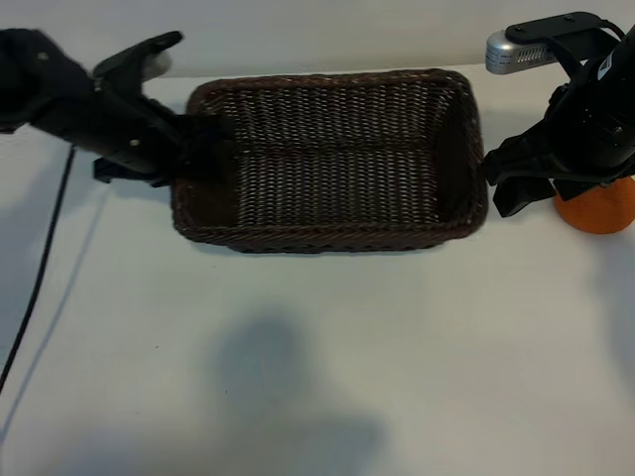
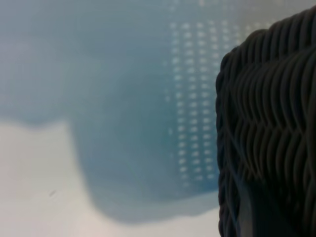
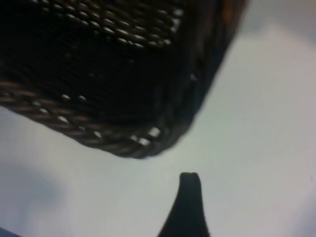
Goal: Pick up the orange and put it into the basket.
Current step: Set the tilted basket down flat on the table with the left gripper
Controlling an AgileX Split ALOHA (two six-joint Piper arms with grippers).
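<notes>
Clearly the orange (image 1: 598, 211) sits near the surface's right edge, just beside the basket (image 1: 327, 238), directly under the right gripper (image 1: 516, 183) with fingers spread. The left gripper (image 1: 203, 149), fingers narrowed, empty, reaches the basket's far end.

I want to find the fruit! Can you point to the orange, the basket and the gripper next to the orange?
orange (image 1: 598, 212): exterior view, its lower front, below the arm.
basket (image 1: 327, 238): exterior view, near braided rim.
right gripper (image 1: 508, 184): exterior view, its dark tip between basket and orange.
</notes>
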